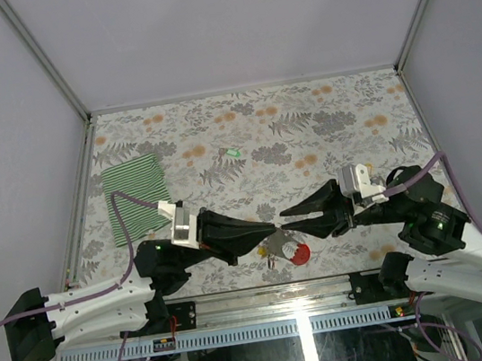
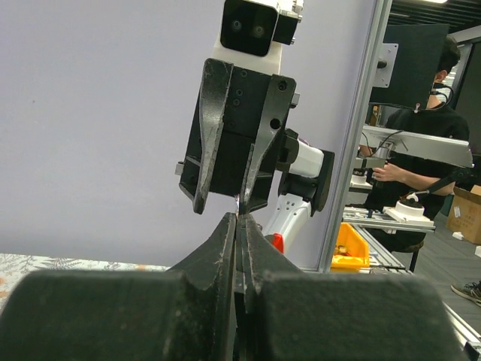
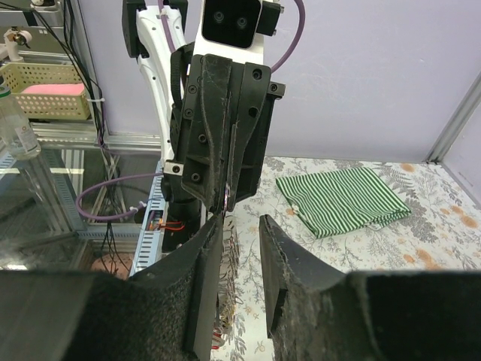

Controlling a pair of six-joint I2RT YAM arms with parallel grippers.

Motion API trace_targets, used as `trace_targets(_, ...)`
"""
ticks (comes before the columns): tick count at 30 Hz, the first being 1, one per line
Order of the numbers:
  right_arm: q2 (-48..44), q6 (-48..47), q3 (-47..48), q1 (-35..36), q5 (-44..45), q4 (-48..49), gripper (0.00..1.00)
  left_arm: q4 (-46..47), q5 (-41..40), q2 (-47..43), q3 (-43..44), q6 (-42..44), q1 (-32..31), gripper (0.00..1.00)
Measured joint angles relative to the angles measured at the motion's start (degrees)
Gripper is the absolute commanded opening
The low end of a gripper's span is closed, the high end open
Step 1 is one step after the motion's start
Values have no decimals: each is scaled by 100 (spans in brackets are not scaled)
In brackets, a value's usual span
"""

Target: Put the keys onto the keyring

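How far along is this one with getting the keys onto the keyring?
Done: nothing confirmed; the keyring shows near the table's front edge, too small to tell whether any key hangs on it. In hand: the left gripper is shut, tip to tip with the open right gripper; it seems to pinch something small and shiny, but what that is is unclear. Left: at least the green key, loose mid-table.
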Motion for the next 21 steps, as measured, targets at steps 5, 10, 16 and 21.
trace_targets(5, 31, 4, 0, 0, -4, 28, 32, -9, 0, 11, 0, 0, 0, 0)
trace_targets(10, 66, 24, 0, 0, -44, 81, 32, -11, 2, 24, 0, 0, 0, 0)
trace_targets(16, 192, 66, 0, 0, -146, 170, 25, -39, 22, 76, 7, 0, 0, 0)
trace_targets(21, 208, 116, 0, 4, -247, 179, 11, -46, 17, 76, 7, 2, 2, 0)
